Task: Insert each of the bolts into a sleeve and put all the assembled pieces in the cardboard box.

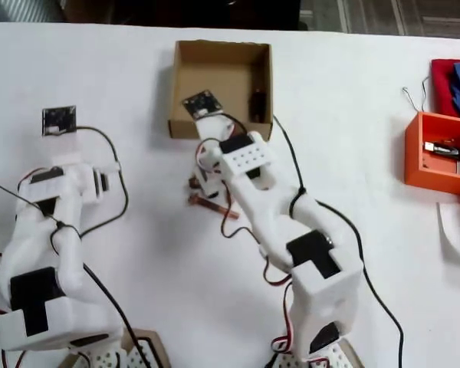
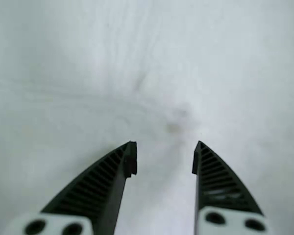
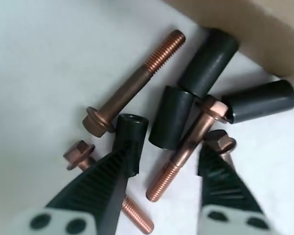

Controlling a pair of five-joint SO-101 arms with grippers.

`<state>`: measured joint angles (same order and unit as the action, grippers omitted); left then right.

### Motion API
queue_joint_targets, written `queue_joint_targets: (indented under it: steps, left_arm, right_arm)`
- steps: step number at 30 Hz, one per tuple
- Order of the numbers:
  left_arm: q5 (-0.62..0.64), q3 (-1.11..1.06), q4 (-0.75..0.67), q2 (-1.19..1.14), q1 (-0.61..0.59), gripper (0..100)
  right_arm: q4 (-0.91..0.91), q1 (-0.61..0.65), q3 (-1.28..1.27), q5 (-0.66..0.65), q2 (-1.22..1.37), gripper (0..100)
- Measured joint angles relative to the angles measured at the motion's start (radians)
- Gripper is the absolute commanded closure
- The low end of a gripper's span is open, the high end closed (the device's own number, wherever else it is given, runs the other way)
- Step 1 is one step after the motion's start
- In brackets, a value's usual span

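Hovering low over a loose pile of bolts and sleeves, the right gripper (image 3: 169,159) has its fingers spread and pinches nothing. The pile lies on the white worktop (image 1: 138,92), just beside the near wall of the cardboard box (image 1: 181,126). The box sits close to the worktop's far edge, about midway along it.

All parts lie flat, none assembled:
- The long bolt (image 3: 137,78) has its threaded end toward the box and its flanged head away from it.
- The second bolt (image 3: 186,147) runs roughly parallel but reversed, with its head toward the box and its threads toward the gripper.
- The third bolt (image 3: 79,155) and the fourth bolt (image 3: 219,142) show their heads; each shank passes under a finger.
- The upper sleeve (image 3: 208,61) has its long axis parallel to the long bolt and one end near the box wall.
- The middle sleeve (image 3: 170,117) lies between the two parallel bolts.
- The side sleeve (image 3: 259,100) lies crosswise, touching the second bolt's head.
- The short sleeve (image 3: 130,129) has its open bore tilted toward the camera.

A dark piece (image 1: 257,103) stands against the box's right inner wall; it is possibly a sleeve.

The left gripper (image 2: 164,159) hangs over bare worktop toward the left edge, fingers apart and empty. An orange bin (image 1: 437,157) sits at the right edge.
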<state>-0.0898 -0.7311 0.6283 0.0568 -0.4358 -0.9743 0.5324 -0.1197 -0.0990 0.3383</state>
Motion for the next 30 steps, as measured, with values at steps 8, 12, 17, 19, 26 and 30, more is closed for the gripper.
queue_joint_targets:
  steps: [8, 12, 17, 19, 26, 30]
  left_arm:
    - [0.000, 0.000, 0.000, 0.000, 0.000, 79]
    - [0.000, 0.000, 0.000, 0.000, 0.000, 79]
    - [0.000, 0.000, 0.000, 0.000, 0.000, 79]
    - [0.000, 0.000, 0.000, 0.000, 0.000, 79]
    - [0.000, 0.000, 0.000, 0.000, 0.000, 79]
    - [0.000, 0.000, 0.000, 0.000, 0.000, 79]
  right_arm:
    - [-0.038, 0.057, 0.009, 0.000, -0.003, 88.3]
    - [-0.060, 0.083, 0.009, 0.000, -0.041, 88.6]
    - [-0.063, 0.098, 0.009, 0.000, -0.089, 88.6]
    - [-0.063, 0.097, 0.009, 0.000, -0.089, 88.6]
    - [-0.061, 0.095, 0.009, 0.000, -0.026, 88.6]
    - [-0.023, 0.078, 0.009, 0.000, 0.014, 88.5]
